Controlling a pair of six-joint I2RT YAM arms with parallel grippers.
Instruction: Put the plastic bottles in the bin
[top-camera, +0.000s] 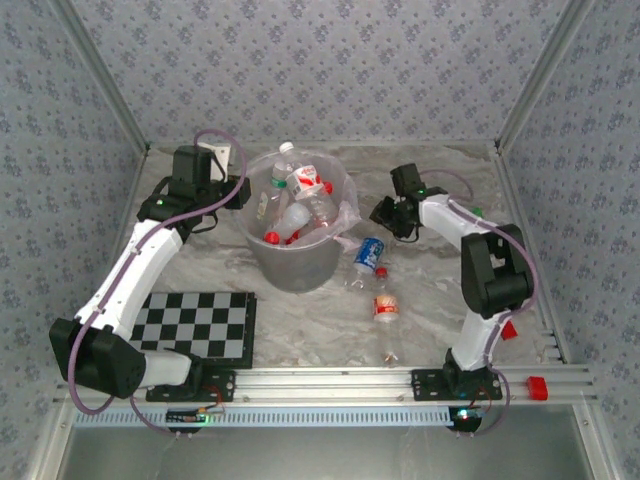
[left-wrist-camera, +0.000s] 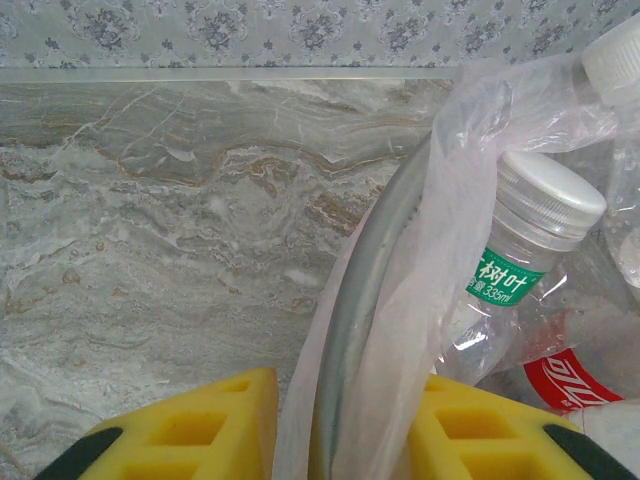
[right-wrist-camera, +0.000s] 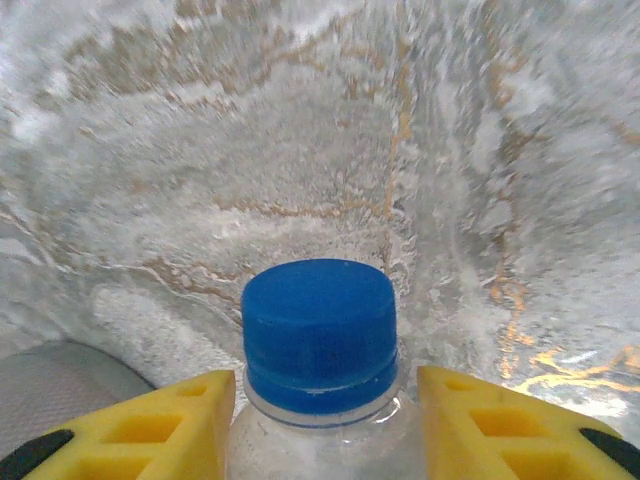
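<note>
The grey bin (top-camera: 297, 262), lined with a crinkly bag, stands at the table's middle and holds several plastic bottles (top-camera: 300, 200). My left gripper (top-camera: 236, 194) is part open at the bin's left rim (left-wrist-camera: 375, 270), with rim and bag between its yellow fingers (left-wrist-camera: 200, 425); a white-capped bottle (left-wrist-camera: 525, 250) lies just inside. My right gripper (top-camera: 384, 213) hangs right of the bin, closing on a clear blue-capped bottle (right-wrist-camera: 318, 335). On the table lie a blue-labelled bottle (top-camera: 368, 257) and a red-labelled bottle (top-camera: 384, 304).
A checkerboard mat (top-camera: 195, 325) lies at the front left. Small red blocks (top-camera: 537, 387) sit near the right arm's base, and a green cap (top-camera: 477, 212) lies behind its forearm. Patterned walls close in the back and both sides.
</note>
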